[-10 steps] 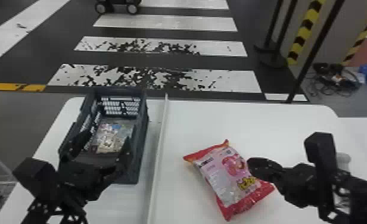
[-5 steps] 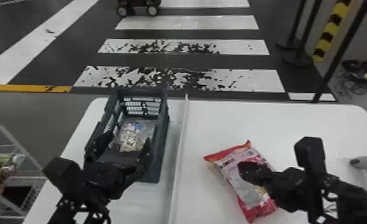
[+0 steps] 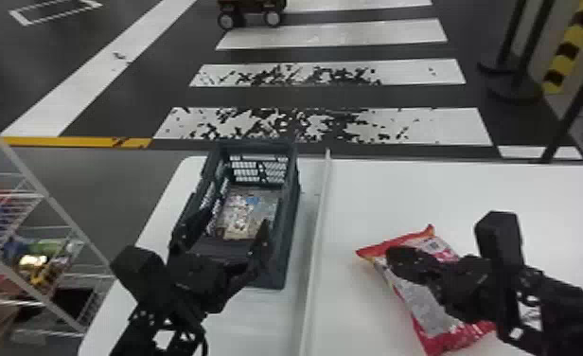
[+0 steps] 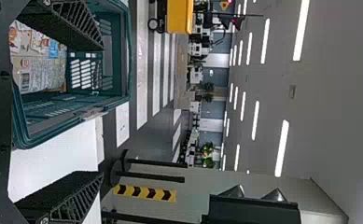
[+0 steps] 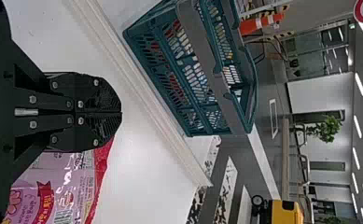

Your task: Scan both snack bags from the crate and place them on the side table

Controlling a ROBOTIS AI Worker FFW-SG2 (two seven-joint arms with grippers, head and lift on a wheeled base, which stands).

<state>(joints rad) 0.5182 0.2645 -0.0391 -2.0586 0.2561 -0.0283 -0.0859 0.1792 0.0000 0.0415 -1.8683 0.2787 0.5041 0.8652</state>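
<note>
Left pincer [image 3: 237,218] spread near crate [image 3: 291,199] rim, bag [image 3: 416,303] across divider [image 3: 316,236]

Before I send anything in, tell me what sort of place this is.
Probably an indoor test or demonstration hall, partly made up like a street and a shop: ceiling lights run in rows overhead, crosswalk stripes mark the floor beyond the table, and a wire rack holds mixed goods.

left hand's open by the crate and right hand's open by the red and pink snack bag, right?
Not quite: the right hand is closed, its two fingers meeting, as the right wrist view shows. It is by the red and pink snack bag, and the left hand is open by the crate.
</note>
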